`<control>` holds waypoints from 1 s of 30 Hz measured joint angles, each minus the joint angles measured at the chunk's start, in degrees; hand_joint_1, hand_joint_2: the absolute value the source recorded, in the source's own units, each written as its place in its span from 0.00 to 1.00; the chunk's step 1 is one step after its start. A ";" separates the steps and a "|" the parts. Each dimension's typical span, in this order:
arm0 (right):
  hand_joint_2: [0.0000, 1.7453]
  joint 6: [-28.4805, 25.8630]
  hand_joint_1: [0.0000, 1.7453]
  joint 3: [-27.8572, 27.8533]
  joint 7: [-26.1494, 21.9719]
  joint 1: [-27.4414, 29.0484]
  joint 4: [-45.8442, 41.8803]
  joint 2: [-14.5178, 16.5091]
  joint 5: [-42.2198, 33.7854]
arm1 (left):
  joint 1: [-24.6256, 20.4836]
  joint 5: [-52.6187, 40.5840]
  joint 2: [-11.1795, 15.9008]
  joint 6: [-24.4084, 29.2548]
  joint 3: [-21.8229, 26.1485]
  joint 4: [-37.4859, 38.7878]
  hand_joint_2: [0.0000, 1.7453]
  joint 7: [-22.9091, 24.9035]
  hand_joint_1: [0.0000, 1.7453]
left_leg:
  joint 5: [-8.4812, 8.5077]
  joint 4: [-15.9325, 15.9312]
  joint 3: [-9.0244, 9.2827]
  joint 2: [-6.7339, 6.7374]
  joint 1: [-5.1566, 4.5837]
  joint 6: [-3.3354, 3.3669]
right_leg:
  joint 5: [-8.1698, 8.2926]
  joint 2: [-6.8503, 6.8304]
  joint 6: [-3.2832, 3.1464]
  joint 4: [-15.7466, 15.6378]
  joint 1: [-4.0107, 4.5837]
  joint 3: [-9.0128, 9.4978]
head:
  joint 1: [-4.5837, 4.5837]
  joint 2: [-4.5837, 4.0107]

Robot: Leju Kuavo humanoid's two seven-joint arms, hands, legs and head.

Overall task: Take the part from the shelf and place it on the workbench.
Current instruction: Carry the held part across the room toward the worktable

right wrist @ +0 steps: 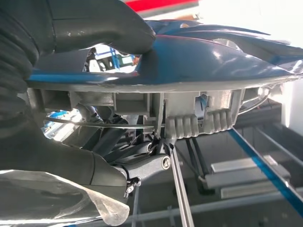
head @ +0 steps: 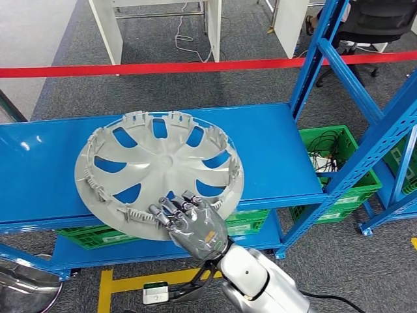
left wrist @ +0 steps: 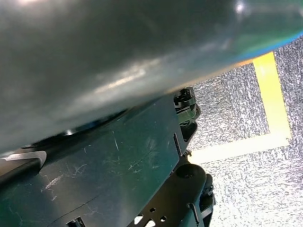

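right robot hand (head: 194, 222) grips the near rim of the hubcap (head: 157, 173), lying inner-side up on the shelf (head: 275, 150).

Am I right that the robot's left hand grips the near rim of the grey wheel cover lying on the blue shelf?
Not quite: the right hand grips the near rim of the grey wheel cover on the blue shelf, as the head view shows.

We see the wheel cover (head: 157, 173) lying on the shelf board (head: 275, 150), overhanging its near edge, our right hand (head: 194, 222) at that rim; crates (head: 344, 169) sit below, right.
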 joint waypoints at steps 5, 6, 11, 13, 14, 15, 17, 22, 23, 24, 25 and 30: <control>1.00 0.01 1.00 0.03 -0.52 0.51 -2.90 -0.31 -0.04 | -0.07 0.39 -0.02 -0.45 0.52 0.00 0.00 0.17 0.00 | 0.00 0.00 0.00 0.00 0.00 0.00 | 0.00 0.00 0.00 0.00 0.00 0.00 | -0.01 0.00; 1.00 0.01 1.00 0.04 -0.58 0.53 -3.31 -0.34 -0.04 | -0.09 0.48 -0.02 -0.54 0.60 0.00 0.00 0.27 0.00 | 0.00 0.00 0.00 0.00 0.00 0.00 | 0.00 0.00 0.00 0.00 0.00 0.00 | 0.00 0.00; 1.00 0.01 1.00 0.08 -1.44 0.73 -5.12 -0.51 -0.19 | -0.14 0.67 -0.02 -0.91 0.86 0.00 0.00 0.88 0.00 | 0.00 0.00 0.00 0.00 0.00 0.00 | 0.00 0.00 0.00 0.00 0.00 0.00 | 0.00 0.00; 1.00 0.01 1.00 0.08 -1.87 0.87 -5.67 -0.60 -0.25 | -0.15 0.67 -0.02 -0.93 0.97 0.00 0.00 0.91 0.00 | 0.00 0.00 0.00 0.00 0.00 0.00 | 0.00 0.00 0.00 0.00 0.00 0.01 | 0.01 0.00; 1.00 0.01 1.00 0.08 -1.99 0.97 -5.88 -0.65 -0.27 | -0.14 0.67 -0.02 -0.95 1.01 0.00 0.00 0.91 0.00 | 0.00 0.00 0.00 0.00 0.00 0.00 | 0.00 0.00 0.00 0.00 0.00 0.01 | 0.00 0.00; 1.00 0.01 1.00 0.08 -2.01 1.08 -6.09 -0.72 -0.27 | -0.14 0.63 -0.01 -0.95 1.05 0.00 0.00 0.94 0.00 | 0.00 0.00 0.00 0.00 0.00 0.00 | 0.00 0.00 0.00 0.00 0.00 0.01 | 0.00 0.00; 1.00 0.01 1.00 0.14 -1.64 1.19 -6.35 -0.82 -0.15 | -0.15 0.30 0.00 -0.72 1.08 0.00 0.00 1.12 0.00 | 0.00 0.00 0.00 0.00 0.00 0.00 | 0.00 0.00 0.00 0.00 0.00 0.01 | -0.01 0.00; 1.00 0.01 1.00 0.22 -1.62 1.21 -7.39 -1.04 0.23 | -0.26 -1.20 -0.05 0.77 0.78 0.00 0.00 1.93 0.00 | 0.00 0.00 0.00 0.00 0.00 0.00 | 0.00 0.00 0.00 0.00 0.00 0.01 | 0.00 0.00; 1.00 0.01 1.00 0.23 -1.70 1.19 -7.66 -1.08 0.38 | -0.28 -1.42 -0.06 0.92 0.74 0.00 0.00 1.88 0.00 | 0.00 0.00 0.00 0.00 0.00 0.00 | 0.00 0.00 0.00 0.00 0.00 0.01 | -0.01 0.00; 1.00 0.01 1.00 0.24 -1.70 1.17 -7.82 -1.10 0.54 | -0.30 -1.55 -0.07 0.96 0.72 0.00 0.00 1.75 0.00 | 0.00 0.00 0.00 0.00 0.00 0.00 | 0.00 0.00 0.00 0.00 0.00 0.01 | 0.00 0.00; 1.00 0.01 1.00 0.26 -1.69 1.14 -7.96 -1.16 0.69 | -0.30 -1.66 -0.07 0.94 0.71 0.00 0.00 1.60 0.00 | 0.00 0.00 0.00 0.00 0.00 0.00 | 0.00 -0.01 0.00 0.00 0.01 0.01 | -0.01 0.00; 1.00 -0.19 1.00 0.73 -1.82 0.64 -8.17 -1.62 1.03 | -0.29 -1.88 -0.09 0.78 0.46 0.00 0.00 0.95 0.00 | 0.00 0.00 0.00 0.00 0.01 0.00 | 0.00 0.00 0.00 0.00 0.01 0.01 | -0.01 0.00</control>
